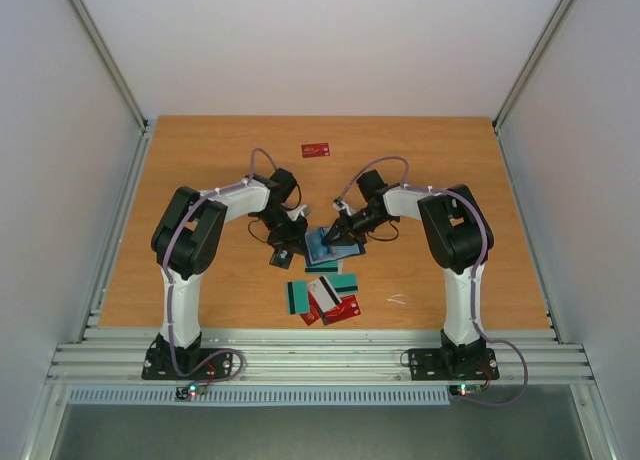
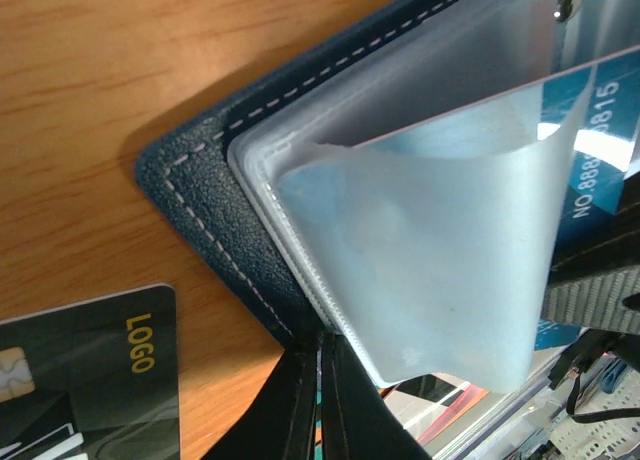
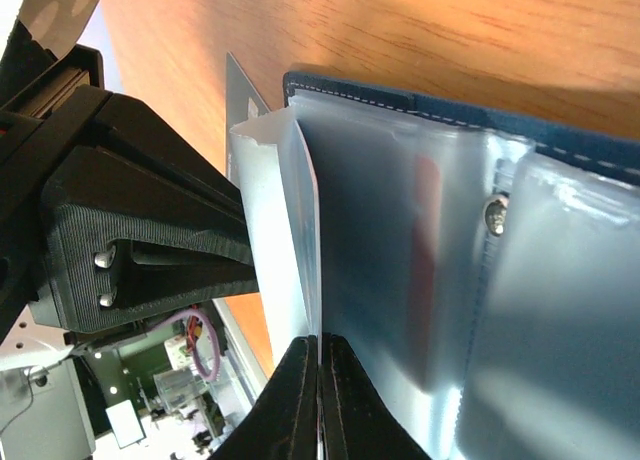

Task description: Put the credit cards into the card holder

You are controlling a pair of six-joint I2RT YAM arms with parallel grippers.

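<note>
The card holder lies open mid-scene, its navy stitched cover down and its clear pockets up. One pocket is peeled upward. A blue card with white digits sits tilted at its mouth. A dark card marked LOGO lies flat near the holder's corner, not touching it. Teal cards and red cards cluster nearer. One red card lies far off.
</note>
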